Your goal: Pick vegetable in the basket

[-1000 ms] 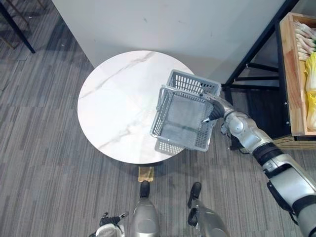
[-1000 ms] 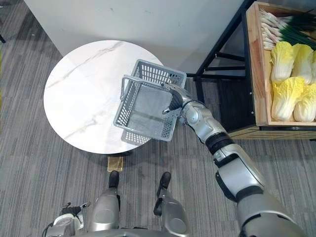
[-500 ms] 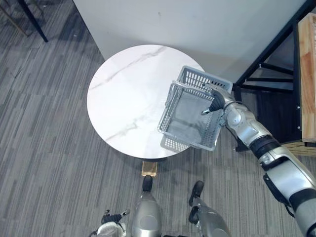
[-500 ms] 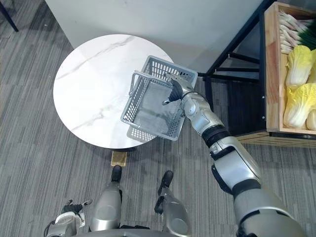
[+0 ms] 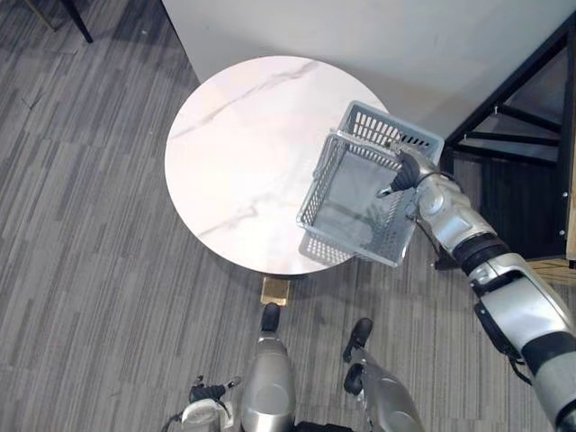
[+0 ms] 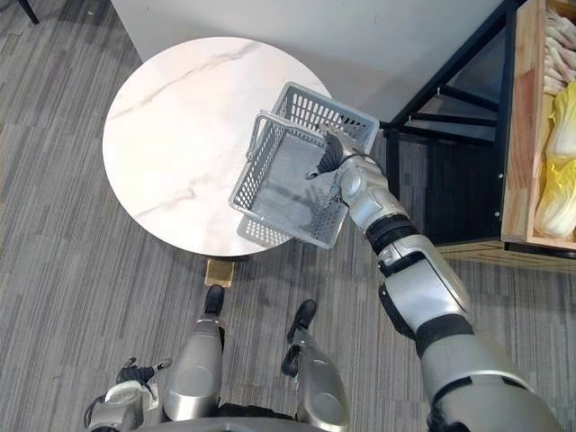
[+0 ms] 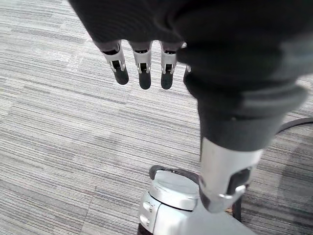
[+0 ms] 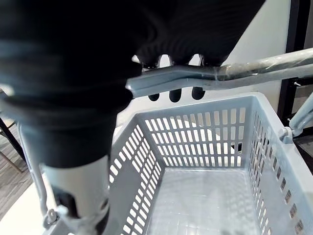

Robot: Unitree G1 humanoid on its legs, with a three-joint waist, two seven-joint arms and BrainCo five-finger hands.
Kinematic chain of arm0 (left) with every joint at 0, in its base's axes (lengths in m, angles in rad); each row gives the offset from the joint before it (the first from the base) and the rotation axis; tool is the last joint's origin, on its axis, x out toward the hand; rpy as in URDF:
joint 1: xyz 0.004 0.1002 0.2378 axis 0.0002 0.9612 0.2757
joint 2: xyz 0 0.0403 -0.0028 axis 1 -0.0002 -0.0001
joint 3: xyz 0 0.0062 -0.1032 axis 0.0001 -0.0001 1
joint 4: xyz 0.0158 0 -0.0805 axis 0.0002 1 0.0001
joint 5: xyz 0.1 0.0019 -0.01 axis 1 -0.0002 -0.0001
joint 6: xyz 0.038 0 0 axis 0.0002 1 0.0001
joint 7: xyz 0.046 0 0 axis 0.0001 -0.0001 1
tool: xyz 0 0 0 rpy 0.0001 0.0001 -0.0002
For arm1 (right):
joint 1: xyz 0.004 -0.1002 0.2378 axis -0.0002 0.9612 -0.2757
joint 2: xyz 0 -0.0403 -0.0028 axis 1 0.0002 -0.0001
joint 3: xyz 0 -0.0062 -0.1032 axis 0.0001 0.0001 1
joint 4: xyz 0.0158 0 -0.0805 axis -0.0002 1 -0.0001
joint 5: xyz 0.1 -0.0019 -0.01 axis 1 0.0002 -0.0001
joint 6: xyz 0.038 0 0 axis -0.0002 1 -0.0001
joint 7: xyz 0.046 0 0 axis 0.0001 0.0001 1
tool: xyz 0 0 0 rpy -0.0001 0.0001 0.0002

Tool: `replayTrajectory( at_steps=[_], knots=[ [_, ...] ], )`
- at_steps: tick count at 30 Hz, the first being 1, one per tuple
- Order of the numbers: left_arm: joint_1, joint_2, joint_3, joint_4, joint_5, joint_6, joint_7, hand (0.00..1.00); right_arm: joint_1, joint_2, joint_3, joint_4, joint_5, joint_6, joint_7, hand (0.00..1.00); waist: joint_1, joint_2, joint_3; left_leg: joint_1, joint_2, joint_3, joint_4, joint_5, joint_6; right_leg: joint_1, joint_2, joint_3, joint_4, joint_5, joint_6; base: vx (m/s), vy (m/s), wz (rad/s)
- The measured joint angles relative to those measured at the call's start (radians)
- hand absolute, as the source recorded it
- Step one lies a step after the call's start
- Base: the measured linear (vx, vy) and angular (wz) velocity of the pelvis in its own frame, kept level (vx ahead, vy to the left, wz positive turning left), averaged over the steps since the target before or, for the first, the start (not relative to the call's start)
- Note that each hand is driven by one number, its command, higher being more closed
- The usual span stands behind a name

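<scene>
At 3 o'clock the wooden crate [image 6: 520,135] runs off the picture's edge, its pale cabbages [image 6: 560,198] cut short. The basket [image 6: 279,189] covers the table [image 6: 171,135] rim at 4 o'clock. Its handle [image 8: 220,73] hides part of the right hand [image 8: 186,29] fingers.

Mock grocery shop: wooden crate [image 6: 520,135] of cabbages [image 6: 560,200], shopping basket [image 6: 326,112].

The round table [image 5: 234,162] lies bare to the left of the basket [image 5: 355,216], so there is open passage over it. The wall [image 5: 378,36] closes the far side. A black frame [image 6: 450,67] and a wooden crate [image 6: 520,135] obstruct the right.
</scene>
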Motion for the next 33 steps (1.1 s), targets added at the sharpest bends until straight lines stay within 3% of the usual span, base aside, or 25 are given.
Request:
replayTrajectory(
  at_steps=[9,17,20,22,25,30,33],
  knots=[
    [0.005,0.005,-0.058,-0.023,0.0,0.005,0.0,0.0,-0.037,-0.014,-0.053,0.063,-0.001,-0.017,-0.035,1.0,0.005,0.017,0.021,-0.045,-0.002,-0.001,0.029,-0.004,0.004,-0.036,-0.005,0.001,0.01,0.0,0.0,-0.01,0.005,0.0],
    [0.005,0.006,-0.105,-0.039,0.0,-0.005,-0.001,0.0,-0.037,-0.035,-0.052,0.077,-0.021,-0.088,-0.044,1.0,0.006,0.028,0.029,-0.044,-0.002,0.004,0.028,-0.004,0.004,-0.041,-0.005,0.005,0.012,0.0,0.0,0.01,0.006,-0.01],
    [0.005,0.006,-0.116,-0.042,0.0,-0.014,-0.001,0.0,-0.035,-0.043,-0.037,0.103,-0.061,-0.179,-0.044,1.0,0.006,0.028,0.029,-0.042,-0.001,0.006,0.028,-0.004,0.004,-0.04,-0.004,0.007,0.012,0.001,-0.001,0.01,0.004,-0.01],
    [0.005,0.006,-0.116,-0.053,0.0,-0.014,-0.001,0.0,-0.025,-0.055,0.014,0.106,-0.079,-0.285,-0.043,1.0,0.006,0.028,0.029,-0.03,0.001,0.011,0.024,-0.004,0.004,-0.033,-0.002,0.009,0.011,0.001,-0.001,0.03,0.01,-0.06],
    [0.011,0.006,-0.116,-0.07,0.002,-0.013,-0.002,0.0,-0.003,-0.055,0.075,0.095,-0.088,-0.363,-0.043,1.0,0.012,0.029,0.029,0.003,0.003,0.029,0.011,-0.004,0.004,-0.013,0.001,0.027,0.005,0.001,-0.001,0.02,0.012,-0.13],
    [0.015,0.007,-0.114,-0.085,0.041,-0.013,-0.003,0.0,0.077,-0.095,0.148,-0.077,-0.094,-0.416,-0.019,1.0,0.007,0.017,0.022,0.046,0.005,0.059,-0.014,-0.006,0.004,0.005,0.006,0.053,-0.005,0.001,-0.001,0.02,0.01,-0.13],
    [0.036,0.008,-0.091,-0.085,0.042,-0.022,-0.003,0.0,0.134,-0.106,0.149,-0.21,-0.096,-0.439,0.005,1.0,-0.019,0.002,-0.007,0.076,0.008,0.078,-0.035,-0.006,0.004,0.024,0.012,0.065,-0.022,0.004,0.002,0.06,0.004,-0.17]
  ],
)
